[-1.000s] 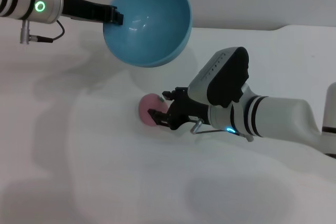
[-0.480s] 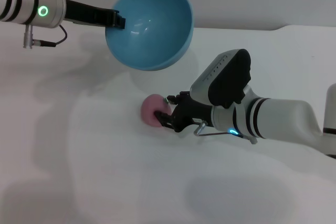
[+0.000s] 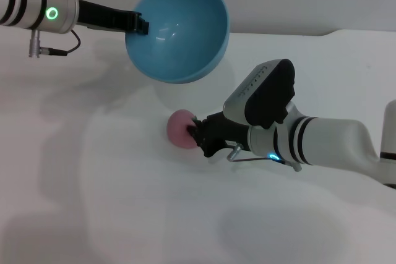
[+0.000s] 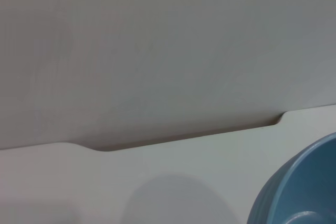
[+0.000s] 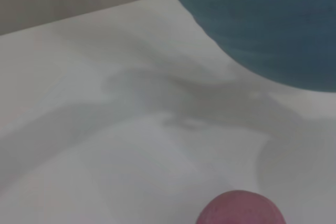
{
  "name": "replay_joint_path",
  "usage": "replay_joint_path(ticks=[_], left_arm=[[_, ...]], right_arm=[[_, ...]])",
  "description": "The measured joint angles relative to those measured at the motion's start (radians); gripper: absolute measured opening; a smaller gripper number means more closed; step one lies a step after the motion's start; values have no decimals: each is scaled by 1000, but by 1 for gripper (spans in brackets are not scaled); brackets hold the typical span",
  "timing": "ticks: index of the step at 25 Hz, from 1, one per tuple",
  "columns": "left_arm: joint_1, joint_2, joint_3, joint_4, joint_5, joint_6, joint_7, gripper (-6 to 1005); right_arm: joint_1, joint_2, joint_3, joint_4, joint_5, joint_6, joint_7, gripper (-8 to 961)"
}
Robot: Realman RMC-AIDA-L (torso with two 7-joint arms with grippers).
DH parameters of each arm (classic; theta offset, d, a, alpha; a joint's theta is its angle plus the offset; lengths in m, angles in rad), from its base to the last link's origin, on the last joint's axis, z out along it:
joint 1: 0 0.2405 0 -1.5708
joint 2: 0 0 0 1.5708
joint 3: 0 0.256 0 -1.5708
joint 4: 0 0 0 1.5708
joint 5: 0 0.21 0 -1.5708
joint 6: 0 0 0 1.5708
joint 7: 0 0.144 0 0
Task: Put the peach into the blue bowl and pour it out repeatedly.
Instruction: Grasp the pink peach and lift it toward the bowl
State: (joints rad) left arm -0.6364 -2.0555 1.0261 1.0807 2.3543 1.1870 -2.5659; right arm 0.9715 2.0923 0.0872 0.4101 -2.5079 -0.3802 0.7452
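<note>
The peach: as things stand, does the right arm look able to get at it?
Probably yes. The right gripper is already at the peach on the white table, fingers closed around its near side. The blue bowl, held aloft by the left gripper, hangs clear of it.

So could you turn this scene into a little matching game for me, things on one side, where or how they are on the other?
Things:
1. peach
2. bowl
3. left gripper
4. right gripper

States:
A. held up in the air, tilted
B. low at the table, closed around the fruit
C. pink, on the table
D. clamped on the bowl's rim

Pairs: 1-C, 2-A, 3-D, 4-B
</note>
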Motion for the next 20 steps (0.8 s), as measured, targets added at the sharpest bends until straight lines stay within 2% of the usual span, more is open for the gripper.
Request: replay_joint_path(ticks=[7, 13, 20], left_arm=[[-1, 0, 0, 0, 0, -1, 5, -1], [3, 1, 0, 0, 0, -10, 7, -1], [-3, 3, 0, -3, 8, -12, 4, -1]], right_arm=[[-28, 0, 26, -11, 2, -33, -12, 52], [-60, -3, 81, -22, 2, -101, -13, 43], [-198, -24, 234, -75, 2, -305, -5, 42]])
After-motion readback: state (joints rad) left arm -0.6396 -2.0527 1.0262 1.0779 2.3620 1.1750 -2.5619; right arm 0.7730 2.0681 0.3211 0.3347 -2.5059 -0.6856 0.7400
